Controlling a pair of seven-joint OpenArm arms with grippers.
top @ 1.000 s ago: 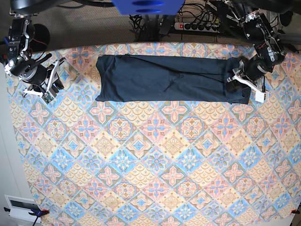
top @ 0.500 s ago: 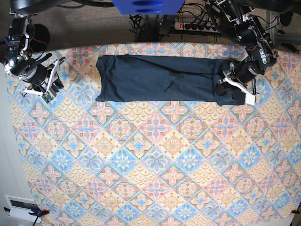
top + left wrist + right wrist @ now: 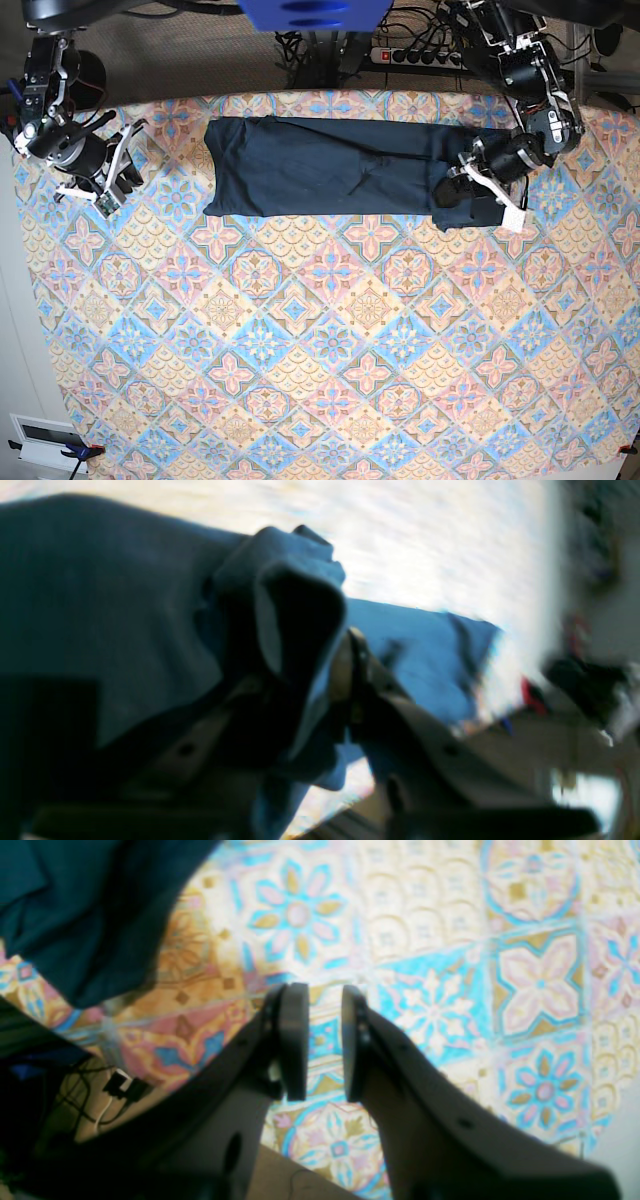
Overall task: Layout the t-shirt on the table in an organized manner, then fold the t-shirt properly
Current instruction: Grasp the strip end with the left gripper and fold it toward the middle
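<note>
Tabletop (image 3: 330, 340) fills most of the base view, patterned tile cloth. One t-shirt (image 3: 330, 165), dark navy, lies as a long folded strip across the upper middle of that frame, running left to right.

Left hand (image 3: 478, 185) sits at the strip's right end, upper right of the base view. Cloth there is bunched and doubled back over the strip (not flat like the rest). Left wrist view shows what base can't: a wad of t-shirt (image 3: 125, 610) fabric sits between the two fingers (image 3: 425, 740), draped over the tips. That hand is closed on the fabric, gap filled by cloth. View is blurred, so exact contact points can't be made out.

Right hand (image 3: 112, 170) is at the upper left of the base view, near the strip's left end, apart from it, not touching. Right wrist view: the two pads (image 3: 295, 1040) stand parallel with a narrow gap, only tile pattern visible between them, nothing held. A corner of the t-shirt (image 3: 85, 905) shows in that frame's upper left, clear of the pads.

Count: one t-shirt, one tabletop, two hands.
</note>
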